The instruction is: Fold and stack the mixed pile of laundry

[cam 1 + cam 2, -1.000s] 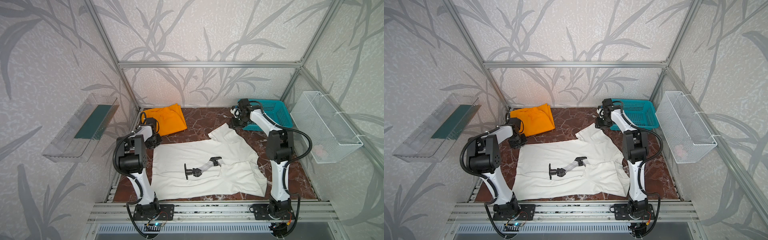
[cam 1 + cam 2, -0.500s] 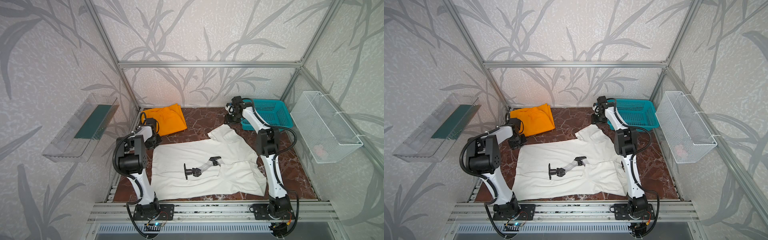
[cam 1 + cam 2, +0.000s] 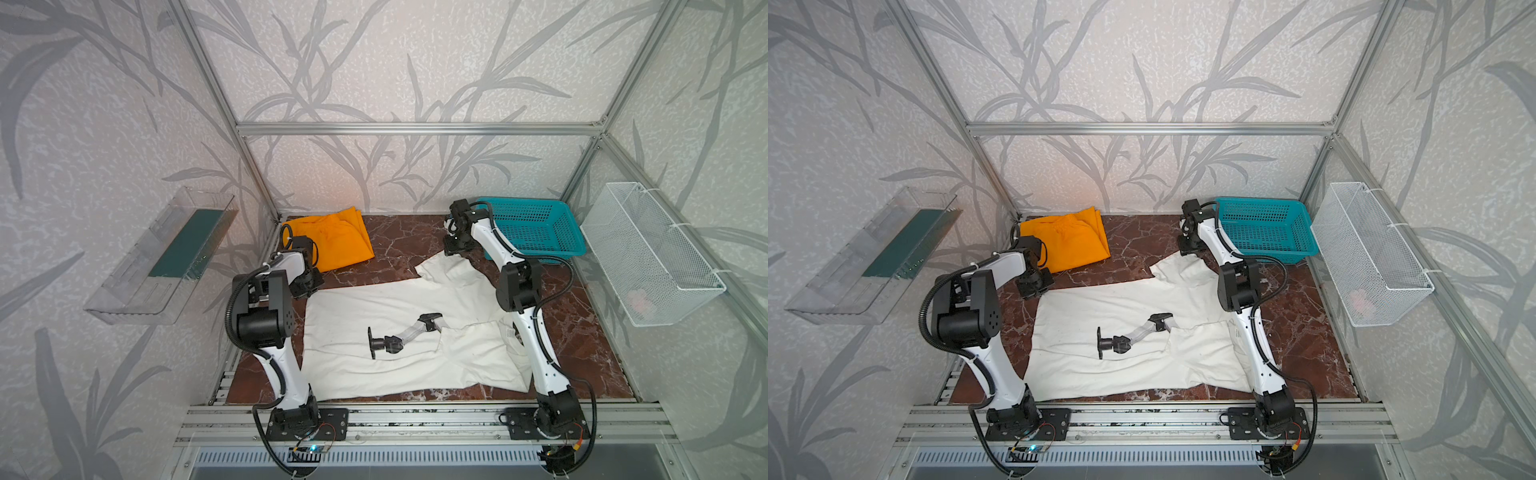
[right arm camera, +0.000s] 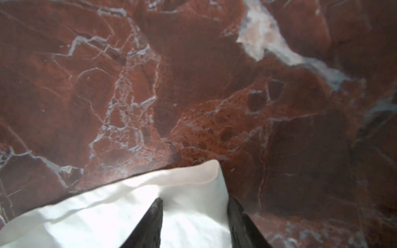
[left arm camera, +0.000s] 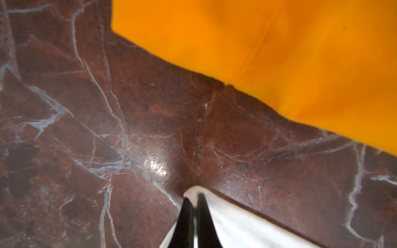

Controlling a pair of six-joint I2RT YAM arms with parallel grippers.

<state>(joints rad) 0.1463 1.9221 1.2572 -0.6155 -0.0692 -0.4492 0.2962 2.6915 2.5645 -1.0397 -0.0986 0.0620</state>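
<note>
Folding large white cloth shirt (image 3: 374, 316): pinching a corner with left gripper (image 5: 194, 196), straddling another open-jawed with right gripper (image 4: 194, 200); next, likely clamp and lift together.

I get bright, even light in both top views, but my 2 wrist views look soft, with glare on the marble tabletop (image 5: 155, 167).

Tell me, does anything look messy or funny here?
Yes. The white shirt is not flat: by the right arm it is bunched and folded over, and one sleeve pokes out toward the teal basket. The orange trousers look tidy.
</note>
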